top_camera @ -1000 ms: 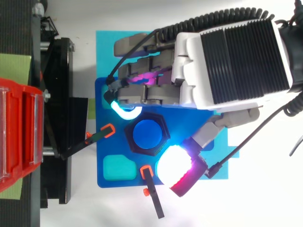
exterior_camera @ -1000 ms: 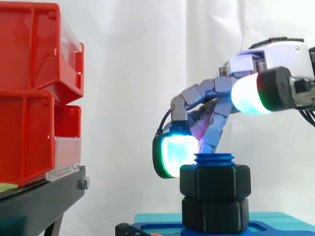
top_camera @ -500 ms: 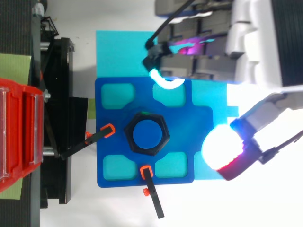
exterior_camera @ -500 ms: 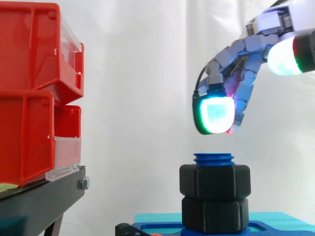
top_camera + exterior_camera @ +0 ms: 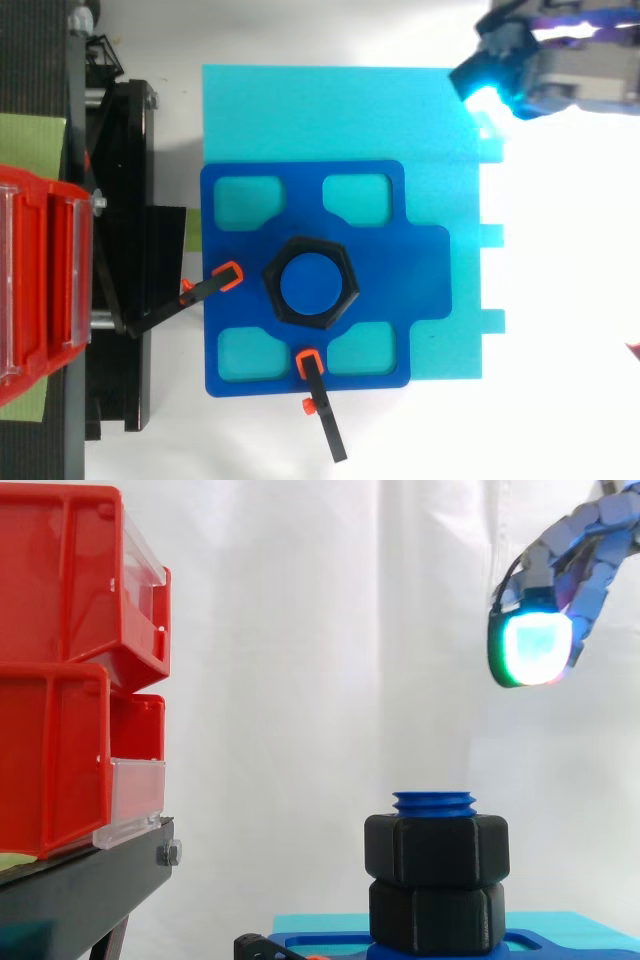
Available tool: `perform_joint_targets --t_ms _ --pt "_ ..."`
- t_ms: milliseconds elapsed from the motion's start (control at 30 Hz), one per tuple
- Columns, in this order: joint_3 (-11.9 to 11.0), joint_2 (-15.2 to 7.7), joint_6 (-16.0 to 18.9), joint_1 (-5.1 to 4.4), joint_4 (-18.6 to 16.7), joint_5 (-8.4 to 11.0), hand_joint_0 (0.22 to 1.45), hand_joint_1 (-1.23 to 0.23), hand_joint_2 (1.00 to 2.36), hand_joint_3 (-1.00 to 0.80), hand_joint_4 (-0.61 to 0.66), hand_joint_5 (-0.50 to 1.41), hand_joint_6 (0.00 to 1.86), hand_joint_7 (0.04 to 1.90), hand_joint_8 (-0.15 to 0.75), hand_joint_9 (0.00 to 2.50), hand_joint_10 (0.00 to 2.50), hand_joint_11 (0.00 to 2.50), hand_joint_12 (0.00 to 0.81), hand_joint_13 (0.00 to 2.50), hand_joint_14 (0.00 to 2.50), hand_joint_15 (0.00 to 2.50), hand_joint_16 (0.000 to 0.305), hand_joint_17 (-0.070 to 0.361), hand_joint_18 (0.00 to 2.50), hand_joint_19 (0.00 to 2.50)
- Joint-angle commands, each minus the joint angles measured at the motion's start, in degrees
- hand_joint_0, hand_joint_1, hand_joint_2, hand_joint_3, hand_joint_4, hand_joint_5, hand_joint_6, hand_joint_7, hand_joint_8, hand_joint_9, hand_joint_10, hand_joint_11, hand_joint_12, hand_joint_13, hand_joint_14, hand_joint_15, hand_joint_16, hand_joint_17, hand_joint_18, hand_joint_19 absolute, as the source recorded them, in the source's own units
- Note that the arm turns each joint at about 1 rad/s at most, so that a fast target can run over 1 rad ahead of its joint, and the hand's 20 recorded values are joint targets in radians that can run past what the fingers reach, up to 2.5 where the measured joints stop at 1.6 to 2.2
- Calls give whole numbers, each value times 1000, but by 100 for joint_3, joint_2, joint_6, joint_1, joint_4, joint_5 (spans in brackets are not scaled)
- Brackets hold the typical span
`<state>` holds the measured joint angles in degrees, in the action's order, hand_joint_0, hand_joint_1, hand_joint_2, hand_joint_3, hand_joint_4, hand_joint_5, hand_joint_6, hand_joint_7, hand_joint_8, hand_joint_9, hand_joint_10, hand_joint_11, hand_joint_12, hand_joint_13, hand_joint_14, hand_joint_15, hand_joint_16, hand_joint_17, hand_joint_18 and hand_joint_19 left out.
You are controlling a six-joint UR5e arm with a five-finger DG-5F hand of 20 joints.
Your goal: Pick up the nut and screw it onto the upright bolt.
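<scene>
While hand (image 5: 535, 645) hangs at upper right of side view w/ fingers loosely bent, holding nothing, black nut (image 5: 436, 850) sits threaded on upright blue bolt (image 5: 434, 802) at lower centre, bolt tip showing above it. Well apart from hand. Blue base plate (image 5: 420, 270) underneath.

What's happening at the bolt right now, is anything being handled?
Nothing is being handled at this moment. The robot hand hangs high above and to the right of the bolt in the side view, with its fingers loosely bent and holding nothing. The black nut sits on the upright blue bolt, whose threaded top pokes out just above it. Under the nut is a second black hex piece, resting on the blue plate.
</scene>
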<state>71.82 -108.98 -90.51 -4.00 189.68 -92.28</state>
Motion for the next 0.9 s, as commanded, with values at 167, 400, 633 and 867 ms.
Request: perform_joint_targets --t_ms 167,400,633,867 --pt "1203 624 543 -232 -634 676 502 -314 1000 -500 217 -157 502 770 259 689 0 0 322 359 0 0 33 75 51 0" --pt "1730 782 1053 -373 -1302 1063 506 -377 1000 -500 175 -199 502 680 247 459 0 0 351 143 0 0 40 89 0 0" --pt "1730 782 1686 -382 -1574 1283 500 -392 1000 -500 157 -220 501 642 245 319 0 0 376 55 0 0 45 101 0 0" --pt "1730 773 1941 -382 -1557 1432 484 -347 1000 -500 135 -231 501 651 236 231 0 0 383 0 0 0 47 107 0 0"
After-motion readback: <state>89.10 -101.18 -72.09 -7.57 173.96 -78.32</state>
